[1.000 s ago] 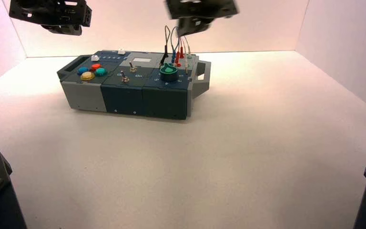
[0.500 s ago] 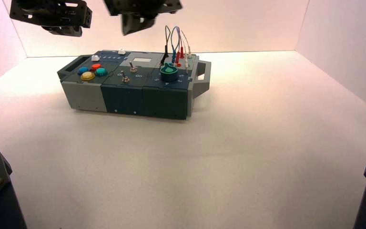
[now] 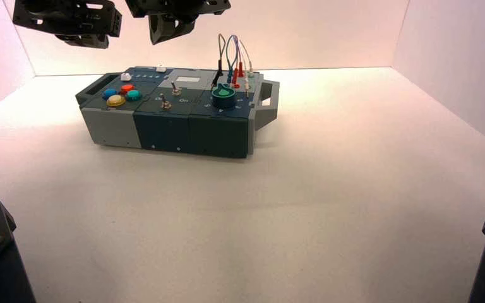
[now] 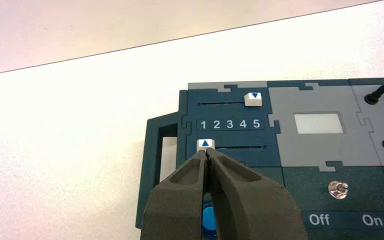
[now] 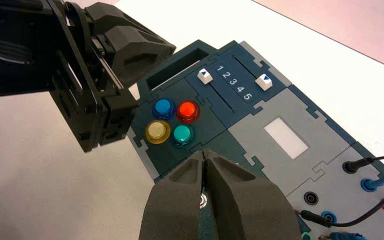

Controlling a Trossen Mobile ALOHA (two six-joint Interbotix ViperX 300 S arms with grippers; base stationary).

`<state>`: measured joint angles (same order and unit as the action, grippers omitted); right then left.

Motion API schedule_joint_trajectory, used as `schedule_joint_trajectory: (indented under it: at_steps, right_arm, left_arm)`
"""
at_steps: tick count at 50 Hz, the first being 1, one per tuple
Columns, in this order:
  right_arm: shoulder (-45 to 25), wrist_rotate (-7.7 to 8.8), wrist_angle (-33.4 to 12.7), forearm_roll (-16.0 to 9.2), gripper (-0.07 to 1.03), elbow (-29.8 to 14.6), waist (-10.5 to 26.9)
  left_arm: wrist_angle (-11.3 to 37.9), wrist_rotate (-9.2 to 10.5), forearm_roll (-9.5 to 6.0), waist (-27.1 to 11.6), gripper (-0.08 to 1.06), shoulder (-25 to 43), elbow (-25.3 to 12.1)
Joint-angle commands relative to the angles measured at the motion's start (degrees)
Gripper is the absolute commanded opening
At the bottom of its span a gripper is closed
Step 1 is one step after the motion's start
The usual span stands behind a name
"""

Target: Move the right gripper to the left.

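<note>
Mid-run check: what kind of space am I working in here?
Probably a lab test enclosure: plain white walls around a bare white floor, with one control box beneath the left pincer and right pincer.

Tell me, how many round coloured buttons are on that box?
4, clustered at the box's left end: blue button, red button, yellow button, teal button. None seems hidden.

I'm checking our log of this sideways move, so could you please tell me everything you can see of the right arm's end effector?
The right end effector is a black, blocky head of perforated plates with a tapered snout angled downward. It hangs in the air above the middle of the box, touching nothing, close beside the left end effector. In its own wrist view its dark, matte fingers are pressed together, holding nothing.
</note>
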<state>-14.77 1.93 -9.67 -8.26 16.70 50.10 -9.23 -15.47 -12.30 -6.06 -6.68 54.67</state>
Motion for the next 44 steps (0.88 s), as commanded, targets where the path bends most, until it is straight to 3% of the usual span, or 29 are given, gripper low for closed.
schedule_joint_trajectory:
  at_steps: [1, 44]
  right_arm:
    - [1.2, 0.09, 0.3, 0.1, -0.02, -1.8, 0.3]
    - [1.1, -0.18, -2.1, 0.0, -0.02, -4.0, 0.4]
  left_arm:
    - [-0.6, 0.00, 0.00, 1.1, -0.03, -0.5, -0.8]
    - [-0.7, 0.26, -0.09, 0.3, -0.03, -0.6, -1.3]
